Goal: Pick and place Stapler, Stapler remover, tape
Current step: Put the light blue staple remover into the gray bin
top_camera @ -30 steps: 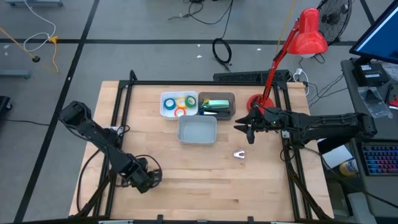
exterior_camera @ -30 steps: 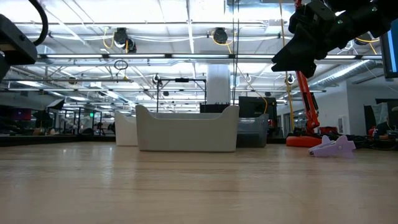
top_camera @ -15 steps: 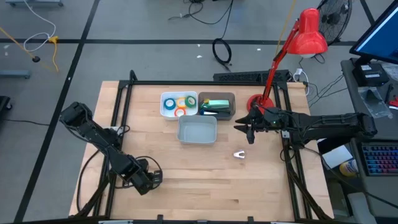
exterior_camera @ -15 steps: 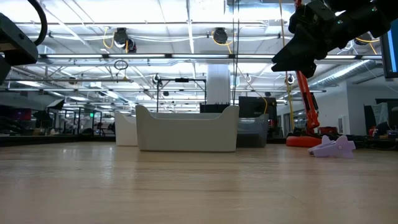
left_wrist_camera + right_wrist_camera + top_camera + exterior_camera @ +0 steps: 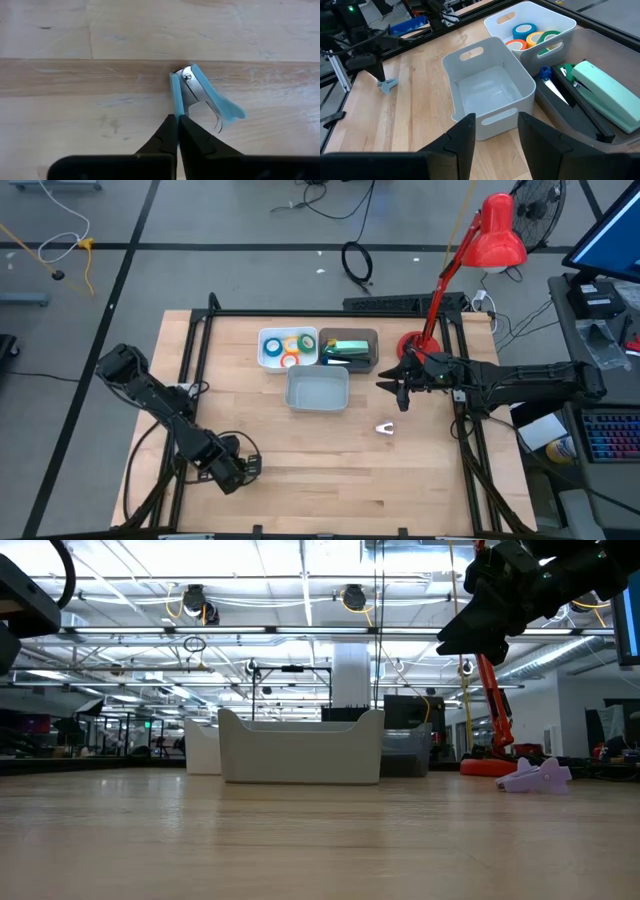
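A blue stapler remover point(image 5: 200, 95) lies on the bare wood near the table's front left, its jaws spread. My left gripper point(image 5: 178, 117) is shut, with its tips at the free end of one of the remover's blue handles. My right gripper point(image 5: 495, 142) hangs open above the table, right of an empty light-grey tray point(image 5: 492, 119). The green stapler point(image 5: 605, 95) lies in a dark tray point(image 5: 372, 360). Several coloured tape rolls point(image 5: 530, 36) lie in a white tray point(image 5: 264, 352). A pale lilac stapler remover point(image 5: 385, 427) lies on the wood below my right gripper. My left gripper points down at the table. Its shut fingertips point(image 5: 170, 125) meet right at the free end of one blue handle point(image 5: 174, 102) of the stapler remover. Whether that handle is caught between the tips or only touches them, I cannot tell. The remover lies flat on the wood.
The three trays stand together at the table's far middle. A red desk lamp point(image 5: 480, 250) stands at the far right corner, behind my right arm. Black frame rails point(image 5: 190, 370) run along the table's left and right sides. Bare wood spreads across the near half.
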`<state>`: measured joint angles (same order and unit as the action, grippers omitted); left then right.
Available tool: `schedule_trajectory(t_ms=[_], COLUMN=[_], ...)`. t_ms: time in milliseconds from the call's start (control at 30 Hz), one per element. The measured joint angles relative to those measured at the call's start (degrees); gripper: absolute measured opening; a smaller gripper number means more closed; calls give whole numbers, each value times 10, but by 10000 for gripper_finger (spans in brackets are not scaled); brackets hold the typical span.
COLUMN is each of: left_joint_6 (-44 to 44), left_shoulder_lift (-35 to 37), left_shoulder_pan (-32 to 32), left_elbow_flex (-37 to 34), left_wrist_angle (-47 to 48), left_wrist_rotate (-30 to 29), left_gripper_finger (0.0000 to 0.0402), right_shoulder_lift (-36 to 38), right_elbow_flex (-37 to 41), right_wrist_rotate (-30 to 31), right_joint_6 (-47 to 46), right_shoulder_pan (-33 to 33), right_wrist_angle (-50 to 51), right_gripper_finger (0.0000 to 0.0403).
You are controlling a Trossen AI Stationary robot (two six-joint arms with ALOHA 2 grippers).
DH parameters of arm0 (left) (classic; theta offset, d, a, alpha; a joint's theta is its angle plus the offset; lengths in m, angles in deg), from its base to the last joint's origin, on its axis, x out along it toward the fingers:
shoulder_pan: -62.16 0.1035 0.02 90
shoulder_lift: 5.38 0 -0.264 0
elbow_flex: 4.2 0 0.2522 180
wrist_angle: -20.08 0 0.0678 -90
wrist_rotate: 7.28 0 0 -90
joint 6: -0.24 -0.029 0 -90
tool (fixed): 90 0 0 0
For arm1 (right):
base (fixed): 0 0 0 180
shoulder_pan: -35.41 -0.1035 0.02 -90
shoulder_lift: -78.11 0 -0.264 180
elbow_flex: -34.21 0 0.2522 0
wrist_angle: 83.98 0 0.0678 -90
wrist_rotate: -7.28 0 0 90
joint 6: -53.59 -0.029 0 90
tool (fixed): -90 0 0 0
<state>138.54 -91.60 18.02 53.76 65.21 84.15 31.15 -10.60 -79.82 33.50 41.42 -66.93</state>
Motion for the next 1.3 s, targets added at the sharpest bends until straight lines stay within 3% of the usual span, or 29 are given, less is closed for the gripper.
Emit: schedule_trajectory(t_ms=[667,933,1133,1300], left_joint_6=[-28,-46,-63,-135], left_shoulder_lift=[4,38,88,124], left_shoulder_pan=[-3,-2,2,43], left_elbow_flex=[-1,-3,0,17], left_wrist_angle=[16,23,14,12], left_wrist_rotate=[-62,-105,-212,-311], left_gripper_finger=[3,2,1,1], right_shoulder_lift=[0,0,0,0], right_elbow_flex=[0,0,0,0], right_wrist_rotate=[0,0,0,0], right_joint_6=[0,0,0,0], right_shoulder_pan=[0,0,0,0], right_wrist_angle=[0,0,0,0], right_gripper_finger=[139,139,139,139])
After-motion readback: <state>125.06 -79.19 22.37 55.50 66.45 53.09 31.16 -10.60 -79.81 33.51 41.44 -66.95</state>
